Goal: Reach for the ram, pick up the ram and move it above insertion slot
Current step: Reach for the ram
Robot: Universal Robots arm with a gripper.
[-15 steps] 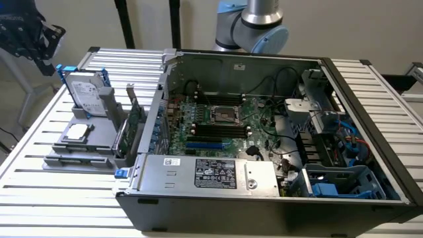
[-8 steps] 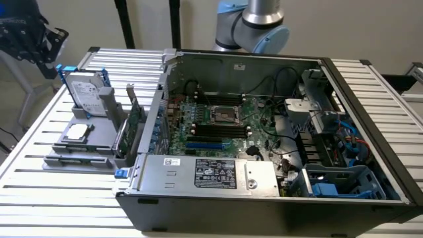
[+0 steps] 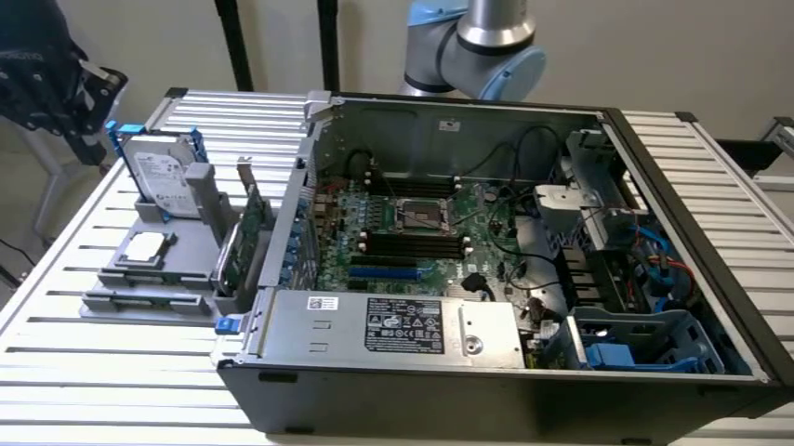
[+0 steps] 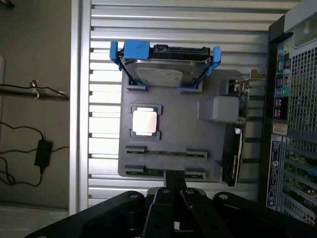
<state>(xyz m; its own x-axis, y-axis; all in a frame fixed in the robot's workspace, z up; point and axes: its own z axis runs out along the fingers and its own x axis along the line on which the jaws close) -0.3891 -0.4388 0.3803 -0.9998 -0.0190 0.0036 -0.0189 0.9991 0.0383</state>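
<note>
The ram (image 4: 166, 152) is lying as a thin strip, edge up, between two clips in a slot of the grey holder (image 4: 193, 136), near the holder's end farthest from the hard drive (image 4: 166, 64). The gripper (image 4: 174, 179) is hanging high over that same end, its black fingers pressing together with nothing between them, and it is touching nothing.

The holder is resting on a table (image 3: 74, 353) of silver slatted aluminium profiles, which is catching pale light. A square processor chip (image 4: 145, 121) is sitting in the holder between the drive and the ram slots, and a green expansion card (image 4: 237, 144) is standing along the holder's side nearest the open computer case (image 3: 694, 186). The case is lying on the same table, showing its motherboard (image 3: 410, 232).

Beyond the table edge, black cables and a power adapter (image 4: 43, 151) are trailing over a grey floor. A plain beige wall is standing behind the arm (image 3: 478, 42).
</note>
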